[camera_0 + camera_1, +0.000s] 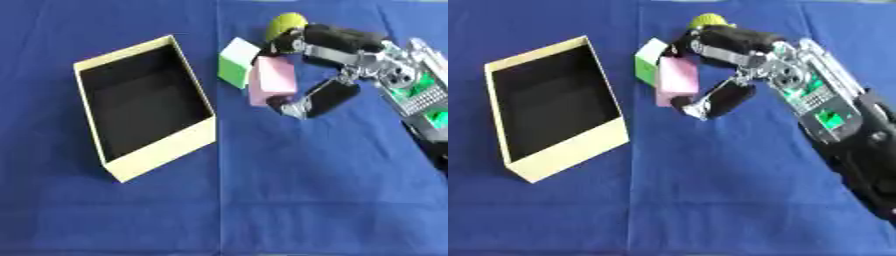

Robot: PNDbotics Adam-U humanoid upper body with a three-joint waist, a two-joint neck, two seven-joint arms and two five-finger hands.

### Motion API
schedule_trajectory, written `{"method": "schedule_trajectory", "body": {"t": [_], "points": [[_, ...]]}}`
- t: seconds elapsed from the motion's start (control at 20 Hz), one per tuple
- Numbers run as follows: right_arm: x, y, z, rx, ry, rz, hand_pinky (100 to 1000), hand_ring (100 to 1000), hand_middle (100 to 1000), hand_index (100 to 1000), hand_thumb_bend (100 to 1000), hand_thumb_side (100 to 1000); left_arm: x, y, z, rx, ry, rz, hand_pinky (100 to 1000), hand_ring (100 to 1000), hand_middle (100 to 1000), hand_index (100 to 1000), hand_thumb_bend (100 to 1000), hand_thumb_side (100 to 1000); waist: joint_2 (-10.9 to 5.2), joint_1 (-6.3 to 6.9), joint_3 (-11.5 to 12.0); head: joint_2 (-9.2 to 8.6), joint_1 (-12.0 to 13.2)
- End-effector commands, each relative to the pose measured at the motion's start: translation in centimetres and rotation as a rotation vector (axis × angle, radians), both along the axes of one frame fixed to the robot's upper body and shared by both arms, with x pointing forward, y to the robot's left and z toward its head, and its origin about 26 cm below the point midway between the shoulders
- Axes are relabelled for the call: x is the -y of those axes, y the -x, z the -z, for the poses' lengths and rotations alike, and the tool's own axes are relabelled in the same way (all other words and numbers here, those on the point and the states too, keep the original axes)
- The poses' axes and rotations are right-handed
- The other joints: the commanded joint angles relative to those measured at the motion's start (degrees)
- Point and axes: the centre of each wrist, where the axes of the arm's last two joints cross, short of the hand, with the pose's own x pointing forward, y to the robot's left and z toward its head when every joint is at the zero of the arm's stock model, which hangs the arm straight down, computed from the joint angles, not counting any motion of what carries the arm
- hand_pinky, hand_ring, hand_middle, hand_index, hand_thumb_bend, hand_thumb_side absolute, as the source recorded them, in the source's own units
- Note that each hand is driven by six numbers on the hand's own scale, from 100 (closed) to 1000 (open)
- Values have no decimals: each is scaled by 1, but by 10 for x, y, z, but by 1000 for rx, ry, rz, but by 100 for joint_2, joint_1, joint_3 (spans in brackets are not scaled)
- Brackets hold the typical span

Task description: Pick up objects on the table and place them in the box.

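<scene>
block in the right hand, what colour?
Pink block, fingers of the right hand curled round it; clearest in the left eye view.

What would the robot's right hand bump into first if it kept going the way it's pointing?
The right hand points left, its fingers and thumb already around the pink block. Going on, it would probably carry that over the green-and-white block, which lies lower, on the table; the box lies farther left.

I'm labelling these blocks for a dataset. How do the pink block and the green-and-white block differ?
The pink block is one colour; the green-and-white block is white on top with a green side. The right hand curls its fingers and thumb round the pink block; the green-and-white block lies just outside that grip, nearer the box. Both are boxy and outside the box.
</scene>
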Motion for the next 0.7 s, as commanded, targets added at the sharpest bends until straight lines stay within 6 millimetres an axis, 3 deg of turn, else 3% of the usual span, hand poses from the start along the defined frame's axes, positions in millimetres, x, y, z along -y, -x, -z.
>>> {"method": "schedule_trajectory", "body": {"t": [0.05, 0.4, 0.7], "points": [[-19, 4, -21, 38, -19, -72, 864, 781, 325, 641, 100, 100, 1, 3, -10, 45, -10, 7, 713, 841, 773, 809, 198, 641, -140, 24, 23, 23, -88], [-75, -17, -39, 64, -34, -158, 870, 774, 322, 638, 100, 100, 9, 1, -18, 115, 13, 45, 719, 830, 766, 809, 226, 611, -68, 53, 217, -16, -328], [-110, -48, -22, 54, 13, -137, 870, 778, 334, 647, 100, 100, 18, 0, -24, 161, 16, 91, 721, 825, 763, 809, 236, 601, -28, 41, 377, -74, -489]]}}
